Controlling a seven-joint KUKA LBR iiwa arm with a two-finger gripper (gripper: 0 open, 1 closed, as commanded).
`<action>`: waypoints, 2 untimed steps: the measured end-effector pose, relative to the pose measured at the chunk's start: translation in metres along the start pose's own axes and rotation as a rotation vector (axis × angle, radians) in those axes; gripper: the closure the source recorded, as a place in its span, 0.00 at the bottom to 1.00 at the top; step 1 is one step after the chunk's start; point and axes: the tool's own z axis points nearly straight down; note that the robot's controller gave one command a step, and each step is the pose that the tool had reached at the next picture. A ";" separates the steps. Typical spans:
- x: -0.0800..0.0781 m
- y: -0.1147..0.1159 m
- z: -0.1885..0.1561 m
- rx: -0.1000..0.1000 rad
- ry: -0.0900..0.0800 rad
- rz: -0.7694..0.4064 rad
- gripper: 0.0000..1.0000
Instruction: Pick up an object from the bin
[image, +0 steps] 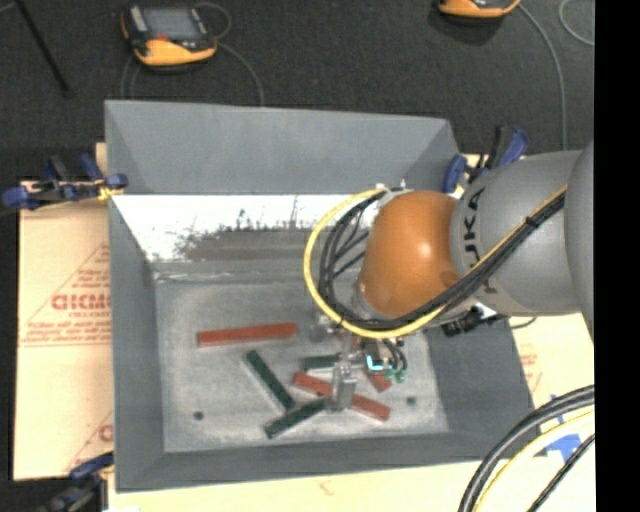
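Nearest to the camera, the front wall of the grey metal bin (300, 455) is seen, and just behind it, on the bin floor, a dark green bar (293, 421) is laid at a slant, its right end raised toward the middle. A second green bar (268, 378) is set aslant the other way, and the two are met or crossed near the front centre. To their right, a small heap of flat bars is found: a red-brown bar (371, 407) at the right edge of the heap and a shorter red bar (311, 382) slightly farther back, with the right end of the first green bar mixed in among them.

The jaws are lowered onto this heap, right of the floor's centre, at the spot where the red and green bars come together. How far the jaws are open cannot be told, nor whether any bar is gripped between them.

Farther back and to the left, well apart from the heap, a long red-brown bar (247, 335) is laid almost level by itself. Above the heap, the wrist is hidden under an orange cover (405, 250), round which a yellow cable (311, 255) is looped. Behind these, the grey arm (530, 240) is extended in from the right over the bin's rim.
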 end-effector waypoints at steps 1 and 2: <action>-0.002 0.000 -0.004 0.000 -0.007 0.001 0.00; 0.029 -0.018 0.058 -0.001 -0.013 0.096 1.00</action>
